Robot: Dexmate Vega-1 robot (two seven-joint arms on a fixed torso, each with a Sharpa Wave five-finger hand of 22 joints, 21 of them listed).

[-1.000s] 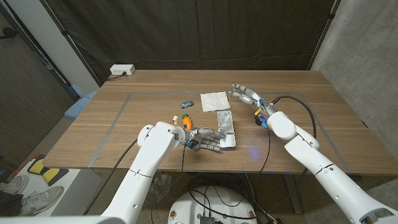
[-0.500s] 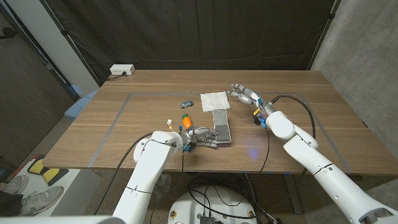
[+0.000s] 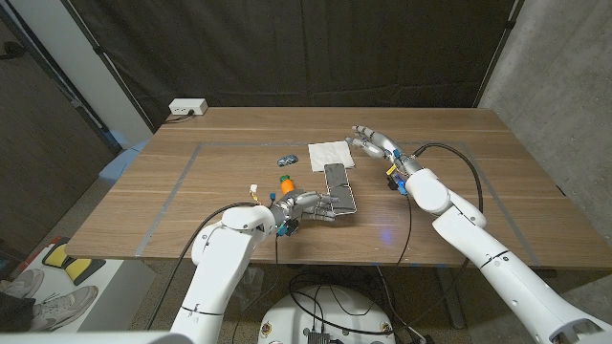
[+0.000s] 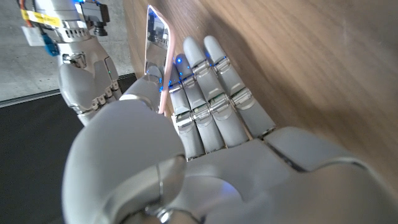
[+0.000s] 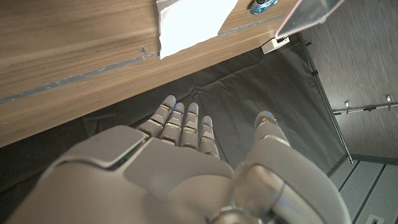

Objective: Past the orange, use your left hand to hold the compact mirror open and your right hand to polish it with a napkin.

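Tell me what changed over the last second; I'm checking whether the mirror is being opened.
The left hand holds the silvery hinged compact mirror and has lifted it off the table, drawing the mirror a little toward the white paper napkin. The right hand still hovers open beside the napkin. The napkin, small orange carrot-like toy and little blue toy car stayed put.

Compact mirror lifted by the left hand

The left hand (image 3: pixel 308 205) now sits nearer the orange (image 3: pixel 284 182), its fingers (image 4: pixel 208 93) on the compact mirror (image 3: pixel 338 186), which is held raised instead of lying flat. The mirror has shifted toward the napkin (image 3: pixel 331 154). The right hand (image 3: pixel 371 141) has edged slightly toward the napkin.
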